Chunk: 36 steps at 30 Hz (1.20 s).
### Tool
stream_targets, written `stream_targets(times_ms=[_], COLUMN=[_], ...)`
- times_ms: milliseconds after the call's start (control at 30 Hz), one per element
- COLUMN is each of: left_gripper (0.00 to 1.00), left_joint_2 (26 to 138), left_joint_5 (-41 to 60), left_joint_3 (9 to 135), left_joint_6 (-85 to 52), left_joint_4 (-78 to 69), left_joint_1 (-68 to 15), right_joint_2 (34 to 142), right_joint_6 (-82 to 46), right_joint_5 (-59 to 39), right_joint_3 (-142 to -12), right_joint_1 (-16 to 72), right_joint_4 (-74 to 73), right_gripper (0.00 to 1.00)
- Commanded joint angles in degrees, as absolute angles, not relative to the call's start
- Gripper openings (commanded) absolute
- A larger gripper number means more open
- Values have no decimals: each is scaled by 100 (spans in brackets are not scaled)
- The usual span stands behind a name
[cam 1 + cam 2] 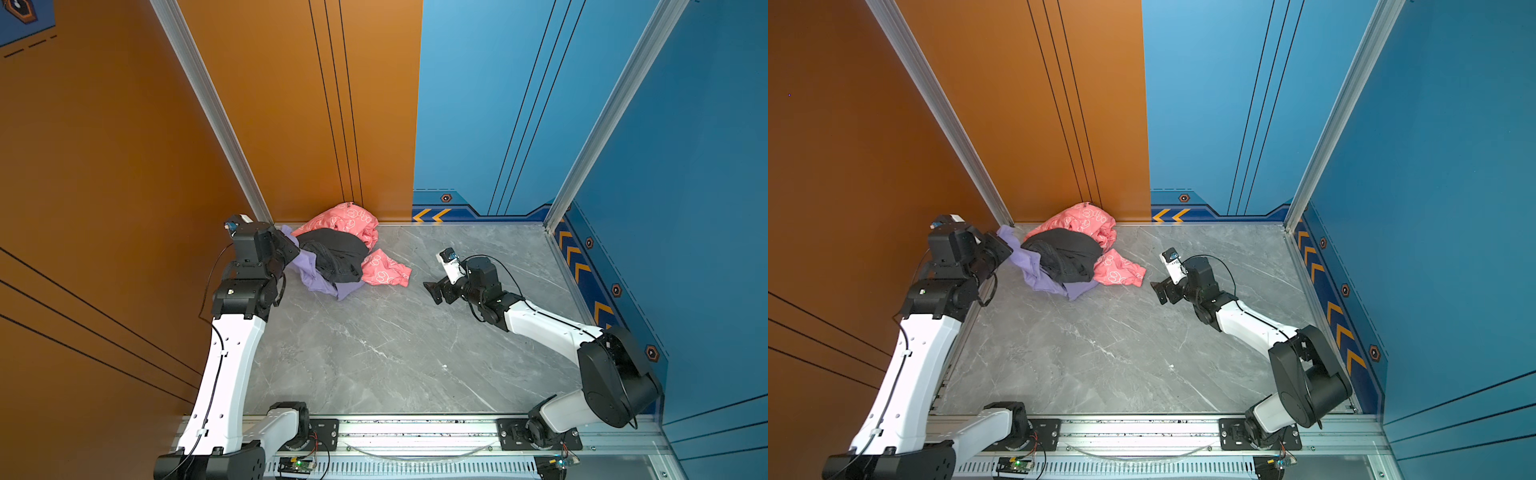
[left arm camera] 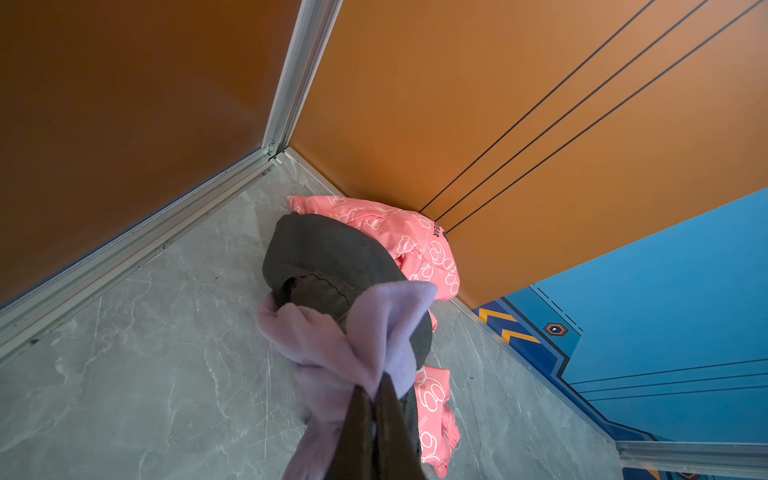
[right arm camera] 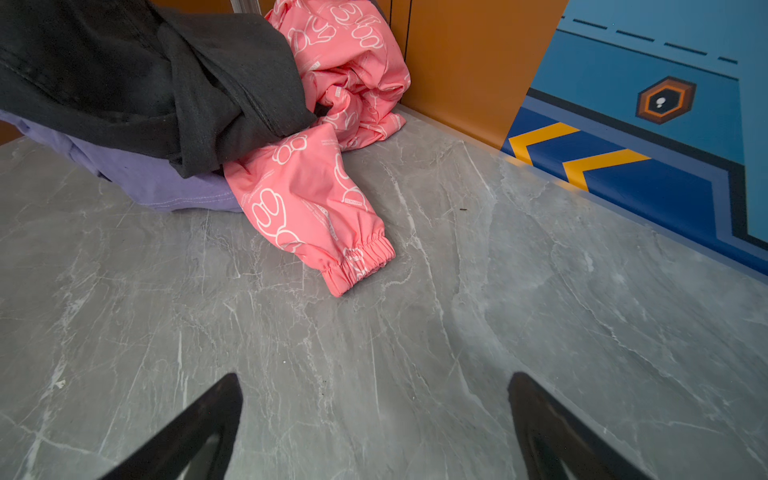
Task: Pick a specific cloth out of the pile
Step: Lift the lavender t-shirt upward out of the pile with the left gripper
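left claw (image 2: 374, 384) at centre-left in both top views, pinched shut on a fold of lavender cloth (image 1: 309, 272), cloth lowest in pile (image 1: 332, 249), under black garment (image 3: 124, 83), pink printed sleeve (image 3: 307, 195) beside, right claw (image 3: 374, 380) spread wide, empty, over bare desk (image 1: 395, 353)

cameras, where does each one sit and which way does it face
Both top views: high over the front rail, looking down at the table and back walls; both arms show.
Left wrist: on the left arm, facing the corner pile; the left tool shows, shut on the lavender cloth.
Right wrist: low on the right arm, facing the pile's side; tips of the open right tool show.
Shared: all four show the pink garment.
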<state>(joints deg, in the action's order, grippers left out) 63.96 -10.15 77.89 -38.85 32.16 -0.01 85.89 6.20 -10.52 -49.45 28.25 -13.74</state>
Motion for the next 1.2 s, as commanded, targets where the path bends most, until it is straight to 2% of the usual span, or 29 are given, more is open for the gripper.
stream_targets(times_ms=[0,367,933,1167], left_gripper=[0,0,0,0], left_joint_2=[6429,6945,7953,8639], left_joint_5=[-1313,-1423,-453,236], left_joint_3=[8374,9641,11402,12601], left_joint_6=[-3380,-2625,-2252,-2148], left_joint_4=[2821,2797,2400,2452], left_joint_1=[-166,-641,-541,-475], right_joint_2=[8486,8193,7240,7066], right_joint_6=[571,501,343,326], right_joint_5=[-1066,-650,389,548], right_joint_3=[-5064,-4864,-4432,-4152], right_joint_1=[2887,2988,3190,3158], right_joint_4=[-1239,-1187,-1055,-1312], right_gripper=[100,100,100,100])
